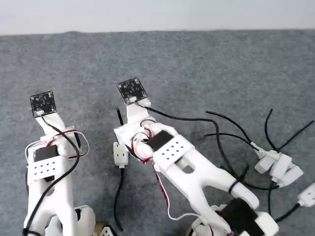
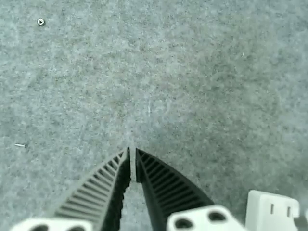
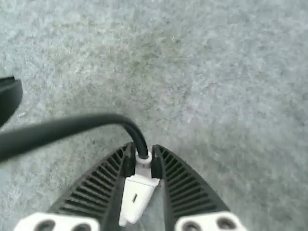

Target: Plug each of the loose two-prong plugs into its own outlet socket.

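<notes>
My right gripper (image 3: 142,147) is shut on a white plug (image 3: 135,192), held low over the grey mat. The plug's black cable (image 3: 72,126) leaves past the fingertips and arcs away to the side. My left gripper (image 2: 132,153) is shut with nothing in it, also close over the mat. A white outlet socket (image 2: 270,215) with two slots lies beside its base. In the high view that socket (image 1: 119,153) lies between the two arms, and a black cable (image 1: 118,194) trails from it toward the near edge.
At the right of the grey mat (image 1: 197,64) lies a cluster of white plugs and sockets (image 1: 278,166) with tangled black cables. Another white piece (image 1: 306,194) sits at the right edge. A small screw (image 2: 40,21) and a pin (image 2: 19,145) lie on the mat.
</notes>
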